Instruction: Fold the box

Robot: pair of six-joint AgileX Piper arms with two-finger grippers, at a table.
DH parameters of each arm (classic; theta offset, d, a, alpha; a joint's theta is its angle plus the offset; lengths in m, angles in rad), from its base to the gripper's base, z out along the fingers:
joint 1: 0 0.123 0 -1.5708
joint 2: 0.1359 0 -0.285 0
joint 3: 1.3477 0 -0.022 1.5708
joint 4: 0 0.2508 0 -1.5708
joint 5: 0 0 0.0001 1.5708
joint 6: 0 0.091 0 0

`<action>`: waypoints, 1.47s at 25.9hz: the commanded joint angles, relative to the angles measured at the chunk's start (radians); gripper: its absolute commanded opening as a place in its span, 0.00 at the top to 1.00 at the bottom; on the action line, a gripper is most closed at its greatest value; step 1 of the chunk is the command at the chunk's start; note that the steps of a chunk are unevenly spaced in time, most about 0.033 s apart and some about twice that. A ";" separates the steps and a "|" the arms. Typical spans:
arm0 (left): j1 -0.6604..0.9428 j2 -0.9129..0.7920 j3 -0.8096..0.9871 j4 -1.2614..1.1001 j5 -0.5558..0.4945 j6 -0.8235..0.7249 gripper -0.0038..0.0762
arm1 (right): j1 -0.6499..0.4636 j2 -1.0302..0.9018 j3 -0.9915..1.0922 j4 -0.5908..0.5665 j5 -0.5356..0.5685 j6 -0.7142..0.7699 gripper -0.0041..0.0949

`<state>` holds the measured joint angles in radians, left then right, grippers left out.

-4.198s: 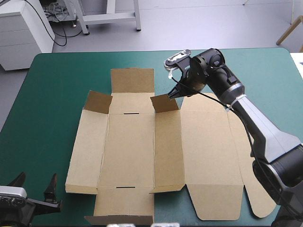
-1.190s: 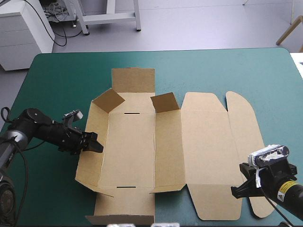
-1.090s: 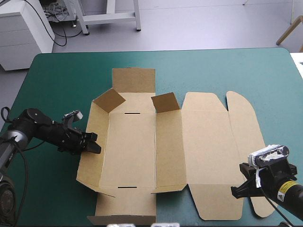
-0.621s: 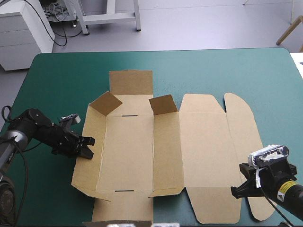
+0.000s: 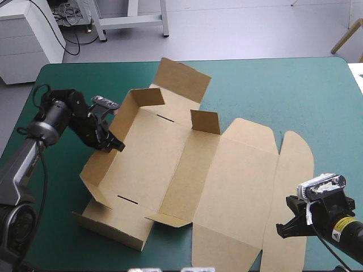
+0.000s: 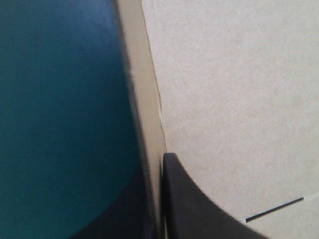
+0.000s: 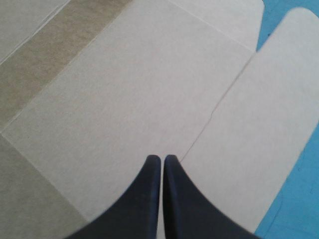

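The brown box [image 5: 187, 170] lies skewed on the teal-green cover [image 5: 272, 90], its lid [image 5: 238, 187] flat toward the right. Its left wall [image 5: 105, 161] is raised, and the far flap [image 5: 182, 79] tilts up. My left gripper [image 5: 113, 144] is shut on that wall's top edge. In the left wrist view the wall's edge [image 6: 144, 114] runs between the black fingers of the left gripper [image 6: 160, 157], with the box floor [image 6: 239, 99] beside it. My right gripper [image 5: 283, 229] is shut with nothing held, hovering low by the lid's rounded flap [image 5: 292, 187]. Brown board [image 7: 139, 89] fills the view ahead of the right gripper [image 7: 162, 158].
Two small corner flaps [image 5: 205, 120] stand up inside the box. The box's near corner [image 5: 108, 229] lies close to the table's front edge. Bare teal-green cover [image 7: 294, 199] shows beside the rounded flap.
The box has swung round and shifted, its far end now toward the right. My left gripper moved farther up the table and now grips the raised left wall. The right arm moved to the near right.
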<state>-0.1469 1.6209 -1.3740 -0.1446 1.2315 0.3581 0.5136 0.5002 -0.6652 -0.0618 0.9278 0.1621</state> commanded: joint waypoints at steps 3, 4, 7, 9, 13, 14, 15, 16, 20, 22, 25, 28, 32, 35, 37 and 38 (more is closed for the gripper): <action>-0.141 0.080 -0.260 0.126 0.026 0.004 0.96 | 0.000 0.004 -0.023 -0.005 -0.055 -0.007 0.96; -0.159 0.103 -0.305 0.159 0.026 0.004 0.96 | 0.000 0.004 -0.023 -0.005 -0.055 -0.007 0.96; -0.227 0.164 -0.416 0.299 0.028 0.038 0.96 | 0.000 0.004 -0.023 -0.005 -0.061 -0.007 0.96; -0.265 0.195 -0.466 0.380 0.026 0.103 0.96 | 0.000 0.004 -0.023 -0.005 -0.061 -0.007 0.96; -0.337 0.247 -0.532 0.467 -0.002 0.225 0.96 | 0.000 0.004 -0.023 -0.005 -0.061 -0.007 0.96; -0.353 0.255 -0.537 0.484 -0.018 0.230 0.96 | 0.000 0.004 -0.023 -0.005 -0.061 -0.007 0.96; -0.368 0.262 -0.543 0.504 -0.038 0.233 0.96 | 0.000 0.004 -0.023 -0.005 -0.061 -0.007 0.96; -0.382 0.268 -0.543 0.522 -0.059 0.234 0.96 | 0.000 0.004 -0.023 -0.005 -0.061 -0.007 0.96; -0.430 0.279 -0.543 0.565 -0.116 0.246 0.96 | 0.000 0.004 -0.023 -0.007 -0.061 -0.007 0.96; -0.454 0.279 -0.543 0.560 -0.125 0.246 0.96 | 0.000 0.004 -0.023 -0.007 -0.061 -0.007 0.97; -0.524 0.279 -0.542 0.583 -0.115 0.273 0.96 | 0.000 0.004 -0.023 -0.007 -0.061 -0.007 0.98; -0.585 0.279 -0.542 0.654 -0.123 0.274 0.96 | 0.000 0.004 -0.023 -0.007 -0.061 -0.007 0.98; -0.680 0.279 -0.542 0.696 -0.217 0.241 0.96 | 0.000 0.004 -0.023 -0.007 -0.061 -0.007 0.98; -0.709 0.279 -0.542 0.743 -0.238 0.223 0.96 | 0.000 0.004 -0.023 -0.007 -0.061 -0.007 0.98; -0.727 0.279 -0.542 0.758 -0.246 0.223 0.96 | 0.000 0.004 -0.023 -0.007 -0.059 -0.007 0.98; -0.735 0.279 -0.542 0.763 -0.247 0.221 0.96 | 0.000 0.004 -0.023 -0.007 -0.059 -0.007 0.98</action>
<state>-0.8476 1.9540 -1.8884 0.5987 1.0298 0.5805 0.5136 0.5002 -0.6652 -0.0618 0.9269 0.1621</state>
